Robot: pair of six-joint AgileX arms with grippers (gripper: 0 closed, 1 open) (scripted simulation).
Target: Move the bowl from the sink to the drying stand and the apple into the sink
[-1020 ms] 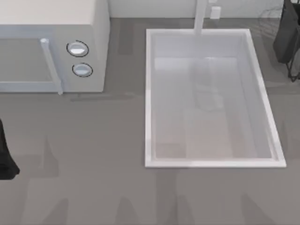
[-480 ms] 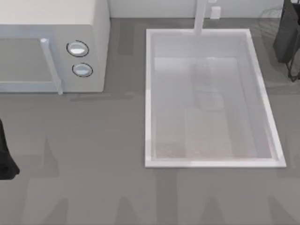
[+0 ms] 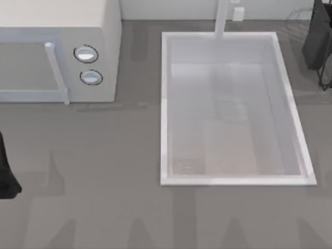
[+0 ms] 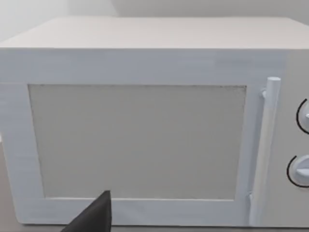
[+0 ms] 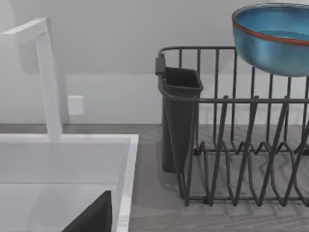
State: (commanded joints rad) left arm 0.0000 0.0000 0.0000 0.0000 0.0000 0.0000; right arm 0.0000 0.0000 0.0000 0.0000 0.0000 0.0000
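1. Seeing the bowl point(image 5: 273, 38) at the drying stand point(image 5: 241, 159), beside the empty sink point(image 3: 165, 109).
2. Gripping by neither tool.
3. Facing the microwave point(image 4: 145, 121) on the left; watching the dark cutlery cup point(image 5: 179, 111) nearby.

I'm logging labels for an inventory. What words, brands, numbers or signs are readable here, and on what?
None: no readable text shows.
Microwave: door and two knobs carry no lettering.
Sink, tap, drying stand, its dark cup and the bowl: all unmarked.
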